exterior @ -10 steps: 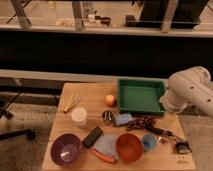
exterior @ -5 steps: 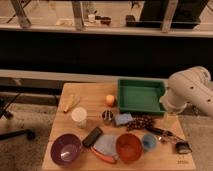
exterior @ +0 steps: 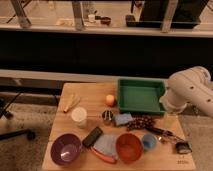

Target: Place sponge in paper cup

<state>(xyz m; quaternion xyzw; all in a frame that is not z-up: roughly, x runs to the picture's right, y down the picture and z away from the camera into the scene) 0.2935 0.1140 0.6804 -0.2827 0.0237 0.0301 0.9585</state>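
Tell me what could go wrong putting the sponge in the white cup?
The sponge lies close between the little metal cup and a dark bunch, so the gripper, at the end of the arm at the right, might knock them. The sponge looks about as wide as the paper cup, so it could catch on the rim or tip the cup.

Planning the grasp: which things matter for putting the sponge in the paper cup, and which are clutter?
Job: sponge, paper cup, gripper (at the end of the arm at right).
Clutter: green tray, orange, purple bowl, blue cup, black block, cloth.
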